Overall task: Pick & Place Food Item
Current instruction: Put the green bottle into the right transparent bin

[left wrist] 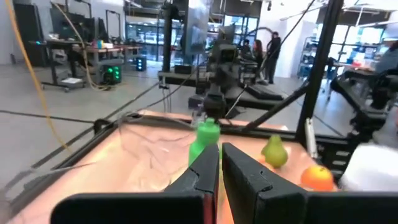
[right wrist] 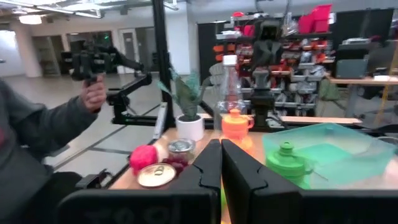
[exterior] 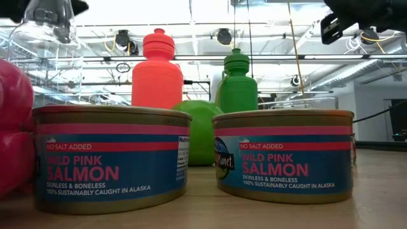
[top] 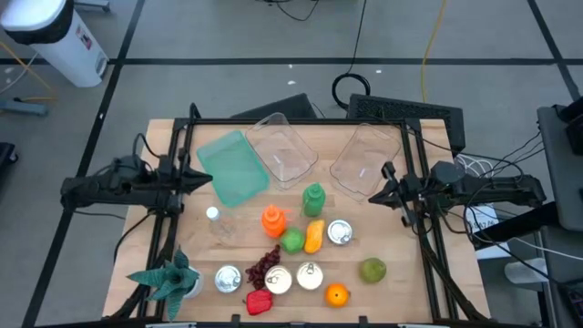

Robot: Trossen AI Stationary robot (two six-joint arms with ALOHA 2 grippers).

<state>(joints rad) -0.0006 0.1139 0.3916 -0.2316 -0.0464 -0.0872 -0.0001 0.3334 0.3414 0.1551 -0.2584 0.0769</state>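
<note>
Green bin and two clear bins, upper centre: nothing inside. Yellow food item, centre of table, long axis near vertical in frame. Left fingers, right fingers: pressed together, holding nothing.

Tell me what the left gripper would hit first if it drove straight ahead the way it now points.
Most likely the right arm. The left gripper, fingers shut, aims almost straight at it high above the wooden table, with nothing visible in between. The line may cross above the teal plastic bin before it; depth is hard to judge.
</note>
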